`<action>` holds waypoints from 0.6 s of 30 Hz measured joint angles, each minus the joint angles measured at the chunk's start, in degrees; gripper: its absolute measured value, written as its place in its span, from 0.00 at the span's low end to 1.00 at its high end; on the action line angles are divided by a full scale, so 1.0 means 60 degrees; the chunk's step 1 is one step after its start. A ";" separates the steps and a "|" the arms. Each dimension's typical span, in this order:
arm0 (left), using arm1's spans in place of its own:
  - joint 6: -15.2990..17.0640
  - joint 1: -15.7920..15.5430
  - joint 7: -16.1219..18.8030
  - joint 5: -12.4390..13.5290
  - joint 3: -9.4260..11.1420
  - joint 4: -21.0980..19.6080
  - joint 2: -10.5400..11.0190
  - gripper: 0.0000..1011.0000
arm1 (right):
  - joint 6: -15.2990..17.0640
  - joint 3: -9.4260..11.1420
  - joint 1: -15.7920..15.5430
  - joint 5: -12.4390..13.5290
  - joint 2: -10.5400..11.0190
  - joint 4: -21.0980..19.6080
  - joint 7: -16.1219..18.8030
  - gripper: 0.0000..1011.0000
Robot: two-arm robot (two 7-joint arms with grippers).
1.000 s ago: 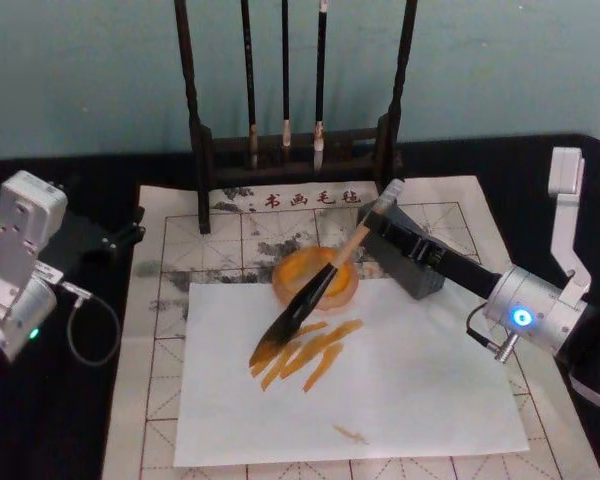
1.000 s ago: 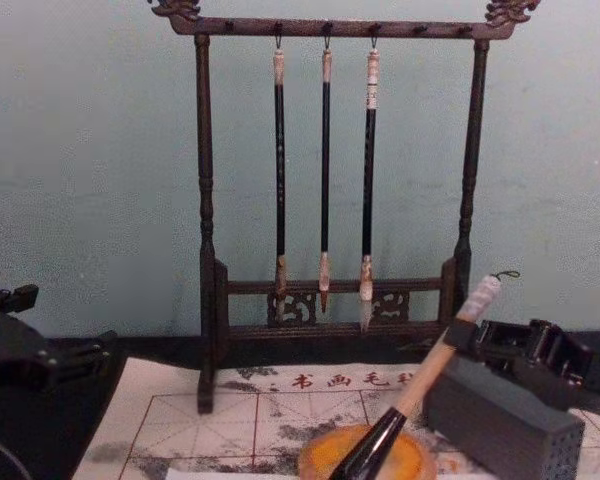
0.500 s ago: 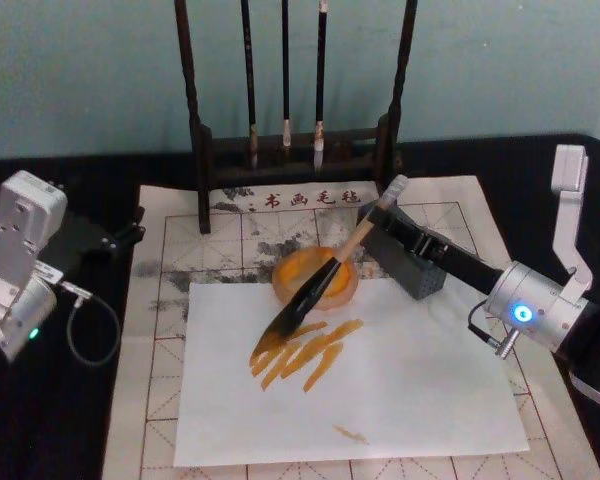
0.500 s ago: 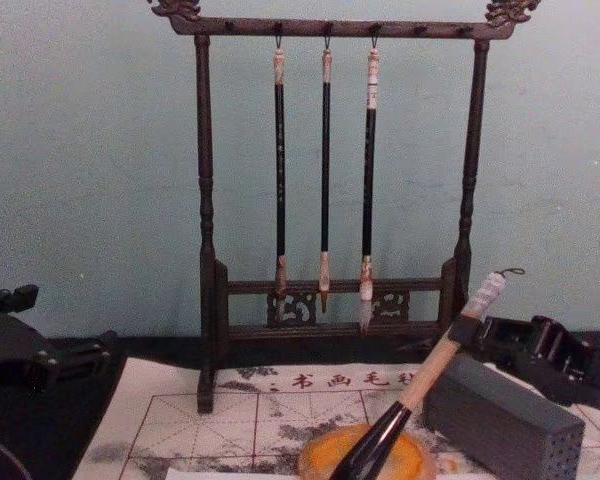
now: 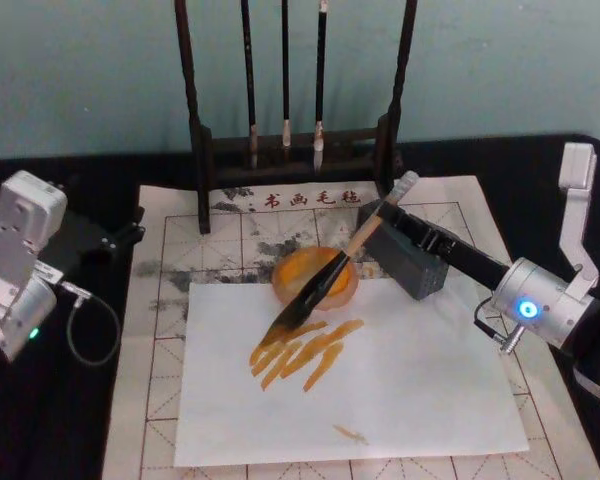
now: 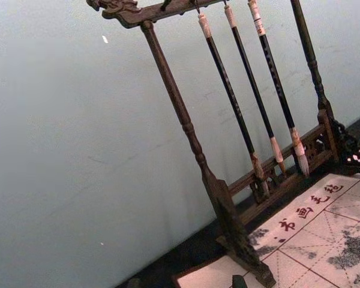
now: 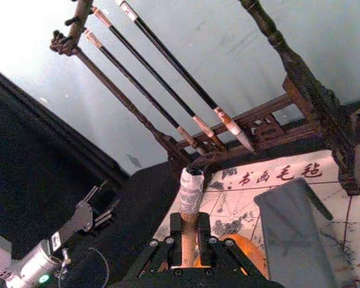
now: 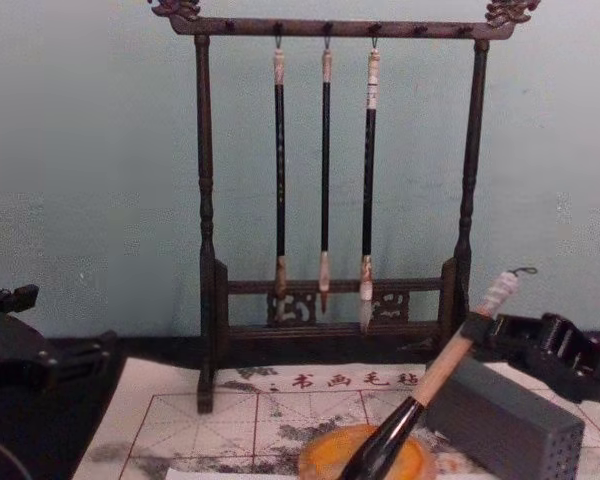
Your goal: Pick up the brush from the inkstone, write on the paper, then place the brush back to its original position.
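Over the orange ink dish (image 5: 292, 270) the brush (image 5: 323, 283) slants, its dark bristles at the head of the orange strokes (image 5: 315, 355) on the white sheet (image 5: 410, 390). The right tool (image 5: 383, 208) is clamped on the pale handle just below the white cap. Underneath lies the gridded paper (image 5: 150, 380). A grey block (image 5: 415, 268) stands beside the dish. The left tool (image 5: 120, 235) sits parked at the bench's (image 5: 40, 430) left.

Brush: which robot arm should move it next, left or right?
Right. The right gripper holds the brush near its white cap. The left gripper sits off to the left of the paper, far from the brush.
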 joint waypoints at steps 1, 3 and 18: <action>0.0000 0.0000 0.0000 0.0000 0.0000 0.0000 0.0000 0.99 | -0.0001 0.0021 0.0003 -0.0003 -0.0003 0.0020 -0.0004 0.17; 0.0000 0.0000 0.0000 0.0000 0.0000 0.0000 0.0000 0.99 | -0.0002 0.0042 0.0006 -0.0005 -0.0008 0.0035 -0.0010 0.17; 0.0000 0.0000 0.0000 0.0000 0.0000 0.0000 0.0000 0.99 | -0.0003 0.0240 -0.0006 0.0002 -0.0025 0.0074 -0.0119 0.17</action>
